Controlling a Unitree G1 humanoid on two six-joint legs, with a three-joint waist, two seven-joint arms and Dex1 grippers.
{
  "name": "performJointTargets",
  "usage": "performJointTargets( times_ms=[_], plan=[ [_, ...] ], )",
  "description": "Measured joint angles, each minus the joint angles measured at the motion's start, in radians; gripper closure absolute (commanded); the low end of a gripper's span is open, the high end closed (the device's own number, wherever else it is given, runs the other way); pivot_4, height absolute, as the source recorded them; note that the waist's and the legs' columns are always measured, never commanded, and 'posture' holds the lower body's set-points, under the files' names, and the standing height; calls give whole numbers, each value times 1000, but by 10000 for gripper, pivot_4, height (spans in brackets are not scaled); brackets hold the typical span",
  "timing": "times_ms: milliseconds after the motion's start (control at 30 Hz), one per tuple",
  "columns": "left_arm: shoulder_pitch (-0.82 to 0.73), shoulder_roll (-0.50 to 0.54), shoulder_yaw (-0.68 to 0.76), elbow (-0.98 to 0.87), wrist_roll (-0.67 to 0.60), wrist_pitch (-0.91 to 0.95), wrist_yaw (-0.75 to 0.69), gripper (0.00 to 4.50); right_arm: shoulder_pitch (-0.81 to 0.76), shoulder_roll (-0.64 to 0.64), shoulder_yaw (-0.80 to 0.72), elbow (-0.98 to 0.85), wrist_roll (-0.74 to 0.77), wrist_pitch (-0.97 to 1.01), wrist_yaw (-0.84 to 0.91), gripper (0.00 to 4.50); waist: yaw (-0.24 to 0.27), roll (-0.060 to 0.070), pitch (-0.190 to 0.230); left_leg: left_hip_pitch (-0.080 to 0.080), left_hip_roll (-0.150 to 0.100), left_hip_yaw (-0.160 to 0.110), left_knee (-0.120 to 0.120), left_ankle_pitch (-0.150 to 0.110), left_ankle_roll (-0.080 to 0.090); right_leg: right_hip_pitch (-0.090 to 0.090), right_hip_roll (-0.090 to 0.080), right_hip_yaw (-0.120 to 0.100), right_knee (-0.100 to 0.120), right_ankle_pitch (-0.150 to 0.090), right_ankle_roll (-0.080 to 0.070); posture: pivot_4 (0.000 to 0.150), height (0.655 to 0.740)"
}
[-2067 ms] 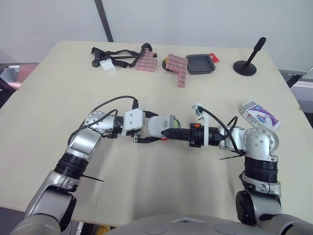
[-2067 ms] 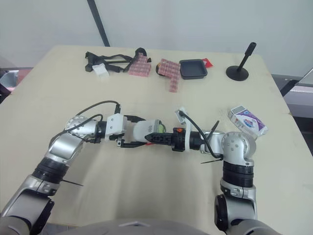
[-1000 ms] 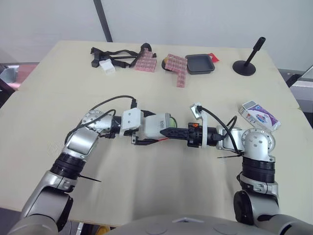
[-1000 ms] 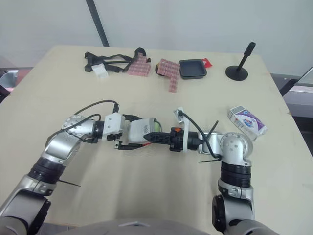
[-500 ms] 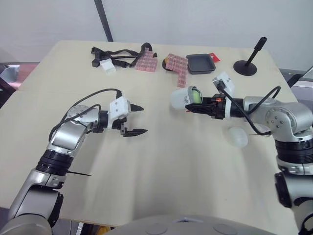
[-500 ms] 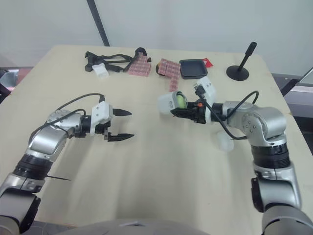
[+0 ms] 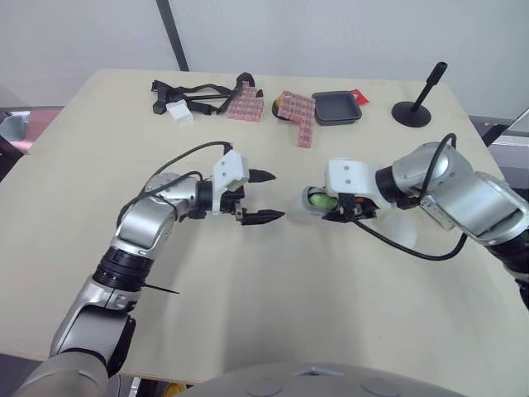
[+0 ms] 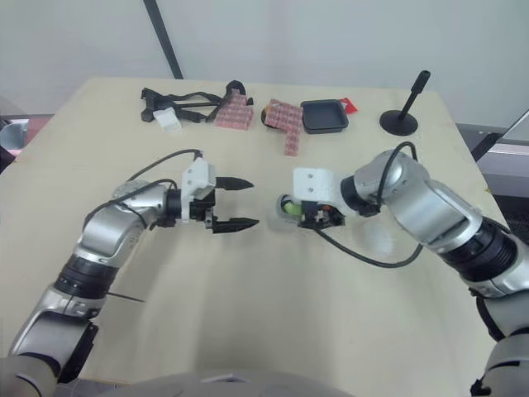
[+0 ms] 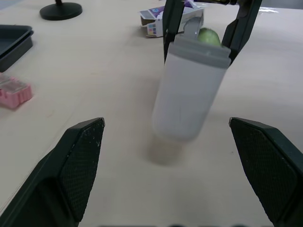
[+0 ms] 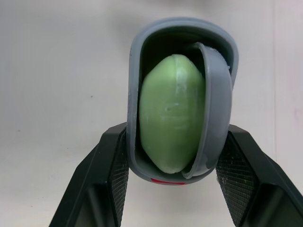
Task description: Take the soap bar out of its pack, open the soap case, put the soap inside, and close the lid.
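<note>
The translucent grey soap case [image 7: 318, 201] has its lid off, and the green soap bar [image 10: 171, 113] sits in its open end. My right gripper [image 7: 340, 212] is shut on the case near its rim and holds it just over the table, at the centre. My left gripper [image 7: 275, 196] is open, a short way to the left of the case and pointing at it, with its black fingers [image 9: 80, 165] spread either side of it in the left wrist view. The case's pale lid [image 7: 403, 229] lies on the table under my right forearm. The soap pack [image 9: 158, 22] lies beyond the case.
Along the far edge are black straps [image 7: 195, 93], a small white block [image 7: 182, 112], pink block strips [image 7: 299, 112], a black tray [image 7: 337, 107] and a black stand [image 7: 416, 106]. Bare tabletop [image 7: 273, 298] spreads toward me.
My right gripper has brought the case with the soap nearer, turning it more upright. My left gripper, open as before, has moved right toward the case.
</note>
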Motion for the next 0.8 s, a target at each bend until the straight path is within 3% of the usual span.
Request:
performJointTargets(
  times_ms=[800],
  plan=[
    [-70, -59, -108, 42, 94, -64, -26, 160, -24, 103, 9, 0, -108, 43, 56, 22789, -6, 0, 0, 1, 0, 0, 2, 0, 1, 0, 0, 1, 3, 0, 0, 1500, 7400]
  ],
)
